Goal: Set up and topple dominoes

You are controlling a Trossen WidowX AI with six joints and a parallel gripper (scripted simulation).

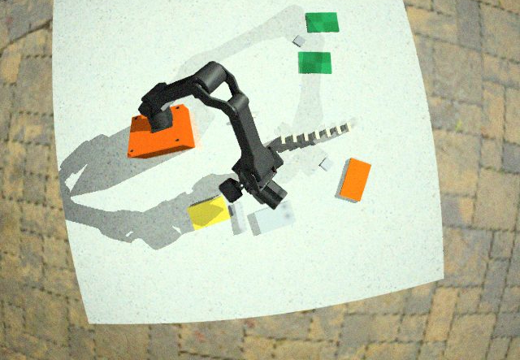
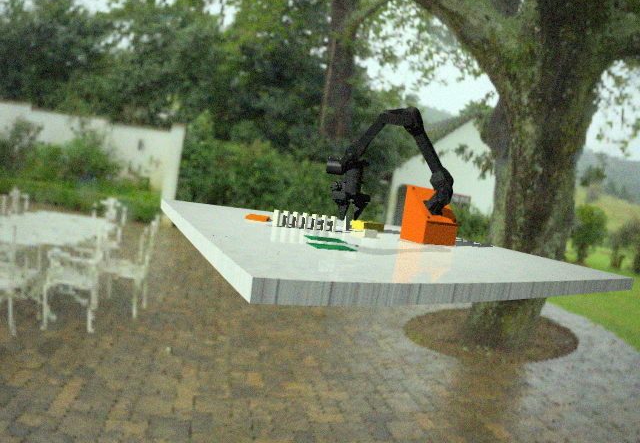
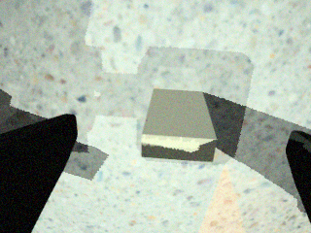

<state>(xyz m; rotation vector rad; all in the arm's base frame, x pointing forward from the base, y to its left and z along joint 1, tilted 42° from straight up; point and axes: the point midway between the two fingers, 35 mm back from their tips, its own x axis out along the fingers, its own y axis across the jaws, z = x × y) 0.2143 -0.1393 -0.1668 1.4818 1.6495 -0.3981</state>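
A row of several upright cream dominoes (image 1: 317, 134) (image 2: 294, 219) runs across the table, unevenly lit but all standing. Apart from the row, one loose domino (image 3: 179, 116) (image 2: 347, 223) appears to stand upright; in the top view the arm hides it. My gripper (image 3: 183, 134) (image 2: 349, 216) is wide open and points down at this domino. In the wrist view the domino shows between the two fingertips, with room on both sides and nothing held. The fingertips themselves are hidden in the top view. I cannot tell whether another loose domino lies anywhere.
A yellow block (image 1: 205, 216) (image 2: 368, 225), a narrow pale block (image 1: 239, 222) and a wider pale box (image 1: 273, 222) are close to the hand. An orange block (image 1: 355, 180) (image 2: 256, 217) is right of them. Two green pieces (image 1: 322, 22) (image 1: 314, 62) and two small grey pieces (image 1: 299, 41) (image 1: 326, 163) lie apart.
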